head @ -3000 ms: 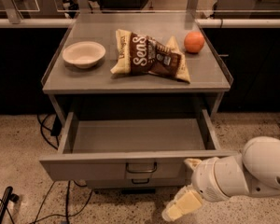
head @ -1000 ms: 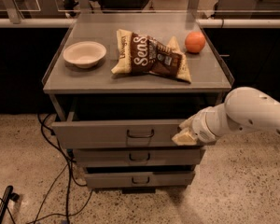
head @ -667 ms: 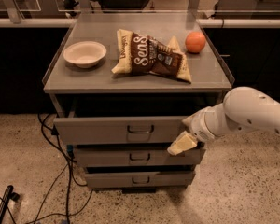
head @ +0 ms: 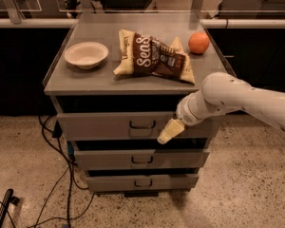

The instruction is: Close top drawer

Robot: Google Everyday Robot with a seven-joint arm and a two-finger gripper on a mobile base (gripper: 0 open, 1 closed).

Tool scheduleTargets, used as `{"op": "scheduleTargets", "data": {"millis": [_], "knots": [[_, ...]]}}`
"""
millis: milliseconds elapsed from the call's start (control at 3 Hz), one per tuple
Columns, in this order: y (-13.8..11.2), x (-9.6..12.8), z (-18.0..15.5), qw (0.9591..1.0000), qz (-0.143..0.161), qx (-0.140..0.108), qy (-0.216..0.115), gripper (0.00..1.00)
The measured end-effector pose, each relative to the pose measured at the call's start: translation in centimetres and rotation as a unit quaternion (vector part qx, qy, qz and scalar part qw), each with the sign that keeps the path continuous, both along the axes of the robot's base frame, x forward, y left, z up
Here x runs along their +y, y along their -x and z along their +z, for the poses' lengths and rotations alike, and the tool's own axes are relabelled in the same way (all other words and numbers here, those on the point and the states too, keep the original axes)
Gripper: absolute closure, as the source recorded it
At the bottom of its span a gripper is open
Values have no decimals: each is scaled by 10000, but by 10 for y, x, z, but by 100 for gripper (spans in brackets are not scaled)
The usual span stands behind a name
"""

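Standing mid-frame, the desk [head: 80, 82] has the top drawer [head: 104, 126] right beneath its top, a dark gap showing above the drawer's front. An arm [head: 247, 96] comes in from the desk's right. A bag [head: 152, 56], bowl [head: 86, 54] and orange [head: 198, 42] lie on the desk. The hand [head: 170, 131] hangs before the drawer front's right part; wide or narrow, I cannot tell.

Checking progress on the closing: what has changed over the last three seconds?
The wide grey metal top drawer slid in from fully open to nearly shut; the cream claw moved in at the same height, at the front panel's right part. White bowl, brown chip bag, orange fruit and lower grey drawers stayed put.
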State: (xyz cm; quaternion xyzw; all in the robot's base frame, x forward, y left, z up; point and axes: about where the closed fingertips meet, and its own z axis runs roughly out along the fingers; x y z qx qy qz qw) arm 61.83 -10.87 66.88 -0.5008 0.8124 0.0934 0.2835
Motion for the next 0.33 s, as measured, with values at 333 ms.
{"op": "scheduleTargets", "data": {"millis": [333], "knots": [[0,0,0,10000,0,0,0,0]]}}
